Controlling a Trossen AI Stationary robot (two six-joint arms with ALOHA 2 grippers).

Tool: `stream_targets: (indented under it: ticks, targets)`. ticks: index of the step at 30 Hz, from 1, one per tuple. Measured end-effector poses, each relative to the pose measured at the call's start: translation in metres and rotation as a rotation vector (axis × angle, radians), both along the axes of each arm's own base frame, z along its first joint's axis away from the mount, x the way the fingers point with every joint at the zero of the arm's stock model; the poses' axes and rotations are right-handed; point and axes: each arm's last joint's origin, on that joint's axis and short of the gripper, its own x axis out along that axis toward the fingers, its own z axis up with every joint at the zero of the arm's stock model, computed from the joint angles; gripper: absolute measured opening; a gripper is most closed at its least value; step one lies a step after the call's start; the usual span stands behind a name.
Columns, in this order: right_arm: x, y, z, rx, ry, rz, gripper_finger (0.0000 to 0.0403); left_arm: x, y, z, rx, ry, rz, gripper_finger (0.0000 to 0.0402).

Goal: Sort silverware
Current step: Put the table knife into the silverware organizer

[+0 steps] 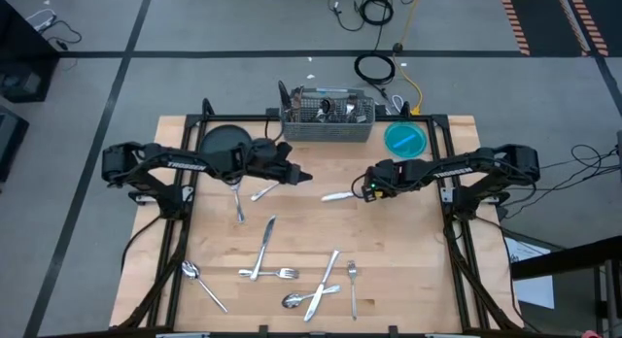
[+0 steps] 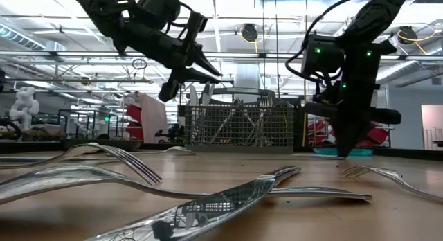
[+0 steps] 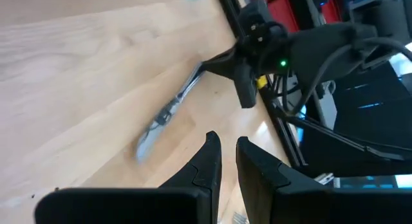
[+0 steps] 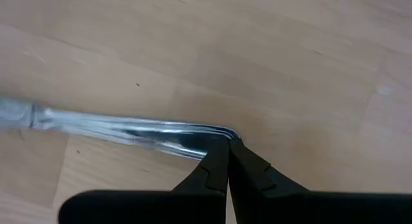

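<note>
A table knife is pinched by its handle end in the right gripper, whose fingers are pressed together on the metal at the middle of the wooden table. The blade is seen lying flat on the wood, stretched away from the gripper toward the left arm; the end grip is judged to suit lifting it toward the wire-mesh caddy at the table's far edge, where some pieces are already stood. The left gripper is held above the table near the dark plate, its fingers a narrow gap apart and nothing between them. The remaining silverware is left scattered, unsorted, across the near half of the table.
</note>
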Motion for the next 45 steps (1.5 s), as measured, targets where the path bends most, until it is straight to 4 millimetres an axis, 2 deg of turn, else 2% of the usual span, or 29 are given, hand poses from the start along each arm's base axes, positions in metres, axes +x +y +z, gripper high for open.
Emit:
stream_targets:
  ticks: [3,7,14,18,23,32,45]
  targets:
    - [0.001,0.0,0.0,-0.002,-0.015,0.0,0.0,0.002,0.0,-0.006,-0.012,0.015,-0.028,0.0055]
    - [0.002,0.0,0.0,0.0,-0.018,0.001,0.0,0.008,-0.003,-0.023,-0.028,0.067,-0.086,0.0067]
    - [0.002,0.0,0.0,0.005,-0.033,-0.021,0.0,0.025,0.001,-0.066,-0.175,0.117,-0.069,0.0123]
    - [0.004,-0.001,0.0,0.005,-0.054,-0.022,0.0,0.031,-0.001,-0.081,-0.268,0.111,-0.054,0.0153]
    - [0.008,-0.001,0.0,0.001,-0.088,-0.023,0.0,0.032,-0.001,-0.086,-0.299,0.122,-0.035,0.0174]
    - [0.008,-0.001,0.001,-0.014,-0.094,-0.026,0.0,0.021,-0.001,-0.1,-0.315,0.303,-0.003,0.0181]
    - [0.012,-0.002,0.001,-0.025,-0.13,-0.026,0.0,0.029,0.001,-0.097,-0.31,0.279,0.046,0.0181]
